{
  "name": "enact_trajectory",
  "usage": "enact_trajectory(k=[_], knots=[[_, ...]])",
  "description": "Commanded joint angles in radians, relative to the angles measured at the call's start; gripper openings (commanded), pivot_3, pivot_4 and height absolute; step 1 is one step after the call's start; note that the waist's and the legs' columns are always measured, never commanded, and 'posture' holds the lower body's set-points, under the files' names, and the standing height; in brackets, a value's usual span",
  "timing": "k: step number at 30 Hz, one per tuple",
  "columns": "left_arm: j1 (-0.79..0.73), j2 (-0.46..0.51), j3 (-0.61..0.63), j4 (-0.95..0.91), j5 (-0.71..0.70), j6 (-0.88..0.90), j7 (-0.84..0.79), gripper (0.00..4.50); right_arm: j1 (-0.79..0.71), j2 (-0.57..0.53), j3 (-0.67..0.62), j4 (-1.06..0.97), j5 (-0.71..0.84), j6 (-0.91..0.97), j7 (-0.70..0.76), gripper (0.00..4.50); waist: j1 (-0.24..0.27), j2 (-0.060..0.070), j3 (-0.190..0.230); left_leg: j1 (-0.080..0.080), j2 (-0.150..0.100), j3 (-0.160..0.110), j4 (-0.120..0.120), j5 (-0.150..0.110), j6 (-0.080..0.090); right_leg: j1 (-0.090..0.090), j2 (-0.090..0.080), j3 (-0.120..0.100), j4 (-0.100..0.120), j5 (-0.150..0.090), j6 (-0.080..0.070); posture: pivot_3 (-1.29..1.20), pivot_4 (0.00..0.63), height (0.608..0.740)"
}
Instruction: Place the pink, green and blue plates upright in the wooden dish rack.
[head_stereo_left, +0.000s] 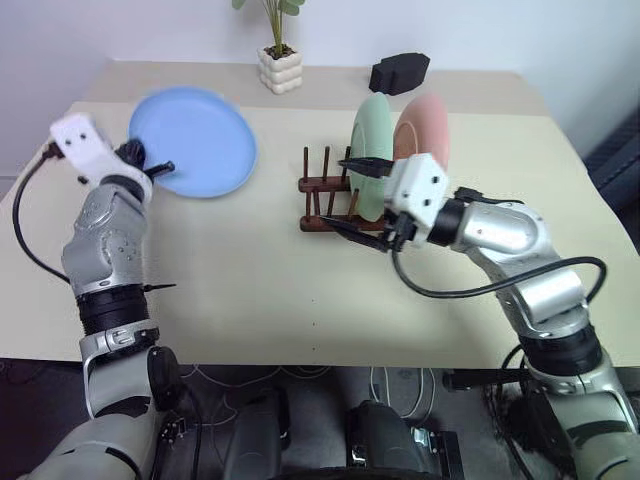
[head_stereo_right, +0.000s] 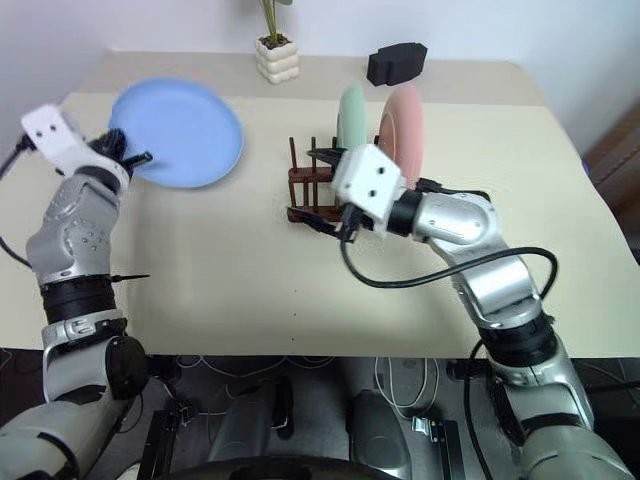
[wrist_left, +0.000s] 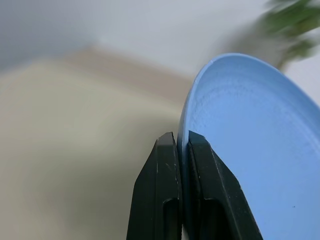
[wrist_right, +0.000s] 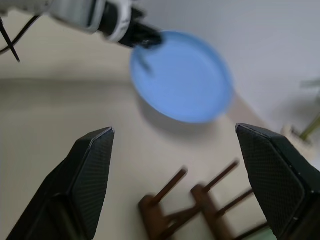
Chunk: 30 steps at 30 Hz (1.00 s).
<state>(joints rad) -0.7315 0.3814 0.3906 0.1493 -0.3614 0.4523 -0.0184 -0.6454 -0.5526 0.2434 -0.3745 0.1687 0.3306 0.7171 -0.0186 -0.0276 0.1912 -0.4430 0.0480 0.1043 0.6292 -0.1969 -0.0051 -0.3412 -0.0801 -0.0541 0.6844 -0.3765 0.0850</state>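
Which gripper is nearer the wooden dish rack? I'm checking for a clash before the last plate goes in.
Right. The right gripper hangs open at the wooden dish rack; the left gripper, shut on the blue plate, is off to its left.

Left claw (head_stereo_right: 137, 159) grips blue plate (head_stereo_right: 180, 132); green (head_stereo_right: 351, 108), pink (head_stereo_right: 404, 122) plates racked.

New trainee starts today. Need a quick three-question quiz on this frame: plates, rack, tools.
1. True or false: the blue plate stands in the wooden dish rack.
2. Which tool grips a plate: A left, B right?
3. How many plates stand in the rack?

Key:
1. False; the left tool holds it by the rim.
2. A; the right tool is open.
3. Two: the green plate and the pink plate.
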Motion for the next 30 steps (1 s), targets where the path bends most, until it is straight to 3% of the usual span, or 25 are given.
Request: enact_trajectory(k=[1,4,12,20,23,29,30], knots=[[-0.033,0.006,-0.063,-0.134,0.042,-0.073,-0.018,0.08,-0.086,0.029,0.071,0.052,-0.171,-0.084,-0.060,3.99,0.003,0.000,0.000,0.000,0.000,0.000,0.000,0.000,0.000,0.000,0.000,0.000,0.000,0.000,0.000,0.00,0.150,0.732],[-0.050,0.005,-0.101,-0.202,0.058,-0.060,-0.014,0.08,-0.137,0.058,0.132,0.122,-0.296,-0.140,-0.102,3.99,0.004,0.000,0.000,0.000,0.000,0.000,0.001,0.000,0.000,0.000,0.000,0.000,0.000,0.000,0.000,0.00,0.150,0.732],[-0.024,-0.014,-0.173,-0.417,0.059,0.173,0.043,0.08,-0.208,0.189,0.244,0.261,-0.480,-0.264,-0.159,3.99,0.003,0.000,0.000,0.000,0.000,0.000,0.001,0.000,0.000,0.000,0.000,0.000,0.000,0.000,0.000,0.00,0.150,0.732],[-0.004,-0.045,-0.170,-0.559,0.040,0.333,0.072,0.08,-0.228,0.221,0.254,0.402,-0.577,-0.374,-0.187,3.99,0.004,0.000,0.000,0.000,0.000,0.000,0.001,0.000,0.000,0.000,0.000,0.000,0.000,0.000,0.000,0.00,0.150,0.732],[0.001,-0.052,-0.161,-0.584,0.032,0.366,0.073,0.00,-0.227,0.242,0.246,0.431,-0.580,-0.396,-0.191,3.14,0.002,0.000,0.000,0.000,0.000,0.000,0.001,0.000,0.000,0.000,0.000,0.000,0.000,0.000,0.000,0.00,0.150,0.732],[-0.003,-0.058,-0.140,-0.586,0.020,0.392,0.063,0.00,-0.221,0.260,0.239,0.442,-0.602,-0.417,-0.193,0.18,0.003,0.000,0.000,0.000,0.000,0.000,0.001,0.000,0.000,0.000,0.000,0.000,0.000,0.000,0.000,0.00,0.150,0.732],[-0.004,-0.059,-0.139,-0.584,0.018,0.392,0.060,0.00,-0.219,0.260,0.238,0.443,-0.606,-0.420,-0.193,0.07,0.003,0.000,0.000,0.000,0.000,0.000,0.001,0.000,0.000,0.000,0.000,0.000,0.000,0.000,0.000,0.00,0.150,0.732]])
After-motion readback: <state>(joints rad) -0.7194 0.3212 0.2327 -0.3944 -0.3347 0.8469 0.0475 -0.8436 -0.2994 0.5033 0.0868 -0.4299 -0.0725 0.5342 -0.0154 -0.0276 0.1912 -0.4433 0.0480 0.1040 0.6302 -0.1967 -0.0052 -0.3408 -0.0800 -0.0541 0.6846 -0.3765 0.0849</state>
